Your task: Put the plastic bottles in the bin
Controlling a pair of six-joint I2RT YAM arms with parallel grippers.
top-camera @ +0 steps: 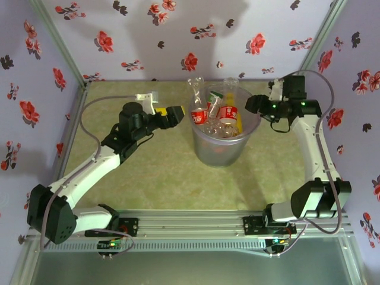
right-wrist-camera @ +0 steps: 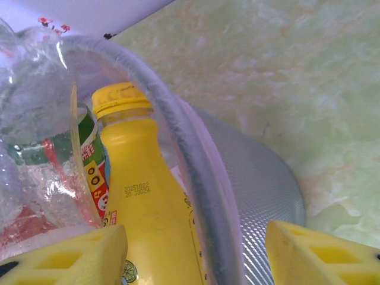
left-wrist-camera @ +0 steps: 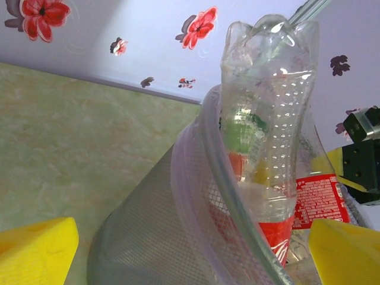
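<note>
The bin (top-camera: pixel 219 155) stands mid-table, a translucent grey-lavender bucket holding several plastic bottles: red-labelled ones (top-camera: pixel 199 116) (top-camera: pixel 228 111) and a yellow one (top-camera: pixel 240 122). My left gripper (top-camera: pixel 177 114) hovers at the bin's left rim, open. In the left wrist view its gripper (left-wrist-camera: pixel 193 261) straddles the bin wall (left-wrist-camera: pixel 148 237), with a tall clear bottle (left-wrist-camera: pixel 267 119) behind. My right gripper (top-camera: pixel 252 105) sits at the right rim. In the right wrist view its gripper (right-wrist-camera: pixel 196 255) is open, astride the bin rim (right-wrist-camera: pixel 190 154), one finger beside the yellow bottle (right-wrist-camera: pixel 142 202).
Flowered walls enclose the green table (top-camera: pixel 148 178) on three sides. A metal rail (top-camera: pixel 196 225) with both arm bases runs along the near edge. A green-labelled bottle (right-wrist-camera: pixel 89 148) and a crumpled clear one (right-wrist-camera: pixel 35 101) lie beside the yellow bottle.
</note>
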